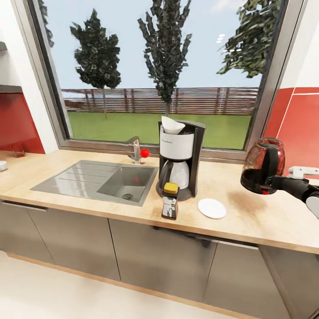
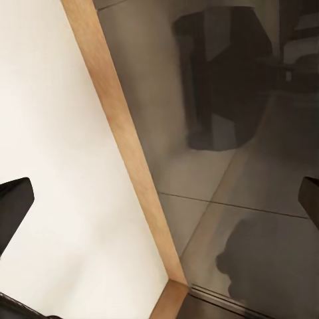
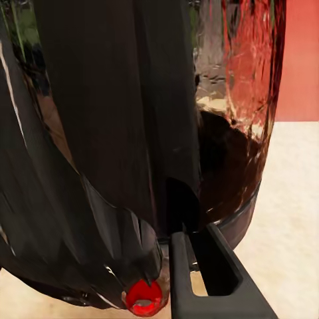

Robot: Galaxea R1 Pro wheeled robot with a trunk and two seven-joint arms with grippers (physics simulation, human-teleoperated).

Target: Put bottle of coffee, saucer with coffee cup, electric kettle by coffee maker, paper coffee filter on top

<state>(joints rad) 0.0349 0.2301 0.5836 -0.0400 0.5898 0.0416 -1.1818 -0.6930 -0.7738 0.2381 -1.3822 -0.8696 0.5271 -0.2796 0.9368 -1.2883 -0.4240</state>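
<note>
The coffee maker point(image 1: 179, 161) stands on the kitchen countertop point(image 1: 266, 221) right of the sink, and a paper coffee filter point(image 1: 172, 125) rests on its top. Just in front of it is the bottle of coffee point(image 1: 170, 201). The saucer point(image 1: 212, 208) lies bare to its right. My right gripper point(image 1: 278, 180) is shut on the handle of the electric kettle point(image 1: 260, 166), which hangs a little above the counter at the right. Up close, the kettle's red switch point(image 3: 143, 297) sits beside one of my fingers point(image 3: 209, 279). My left gripper point(image 2: 159, 206) is open and points at the floor and cabinet fronts.
The steel sink point(image 1: 99, 179) and its tap point(image 1: 135, 148) lie left of the coffee maker. A small white object point(image 1: 2, 165) is cut off at the counter's far left edge. A dark wall slab point(image 1: 9, 88) juts in above it. A white fitting point(image 1: 303, 170) is behind my right arm.
</note>
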